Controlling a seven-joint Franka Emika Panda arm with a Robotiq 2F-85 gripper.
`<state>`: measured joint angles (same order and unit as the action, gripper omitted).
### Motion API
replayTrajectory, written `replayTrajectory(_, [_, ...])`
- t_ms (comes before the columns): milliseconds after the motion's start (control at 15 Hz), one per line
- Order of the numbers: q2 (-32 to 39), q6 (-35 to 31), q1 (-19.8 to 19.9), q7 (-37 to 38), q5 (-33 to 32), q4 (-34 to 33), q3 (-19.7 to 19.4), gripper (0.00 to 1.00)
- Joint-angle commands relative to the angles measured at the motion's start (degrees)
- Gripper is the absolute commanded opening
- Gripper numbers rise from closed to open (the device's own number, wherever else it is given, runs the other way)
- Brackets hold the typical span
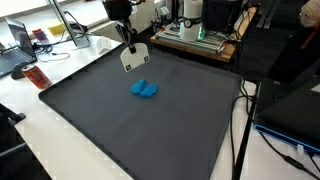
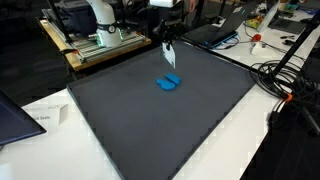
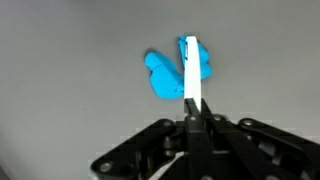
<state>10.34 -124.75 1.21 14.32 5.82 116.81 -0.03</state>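
Observation:
In both exterior views two blue lumps lie side by side on a large dark grey mat (image 1: pixel 120 130) (image 2: pixel 150 120). My gripper (image 1: pixel 130 45) (image 2: pixel 167 44) hangs above the mat's far part, shut on a flat white card (image 1: pixel 134 58) (image 2: pixel 169 58) that dangles below the fingers, clear of the mat. In the wrist view the card (image 3: pixel 191 70) shows edge-on as a thin white strip rising from the shut gripper (image 3: pixel 192 108), with the blue lumps (image 3: pixel 165 72) on the mat beneath and behind it.
A laptop (image 1: pixel 15 50) and a reddish container (image 1: pixel 37 76) sit beside the mat. Lab equipment on a wooden base (image 1: pixel 195 30) (image 2: pixel 100 35) stands behind it. Cables (image 1: pixel 245 100) (image 2: pixel 280 75) run along one side, and papers (image 2: pixel 40 118) lie off one corner.

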Motion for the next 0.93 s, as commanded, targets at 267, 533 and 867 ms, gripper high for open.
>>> replayTrajectory(267, [2.2, -0.3, -1.1, 0.1, -0.6, -2.2, -0.2, 0.01])
replayTrajectory(533, [5.6, -2.0, -2.6, 0.2, 0.9, -5.5, 1.1, 0.01])
replayTrajectory(867, [8.9, -3.2, -4.4, 3.5, 1.3, -8.3, 1.1, 0.01])
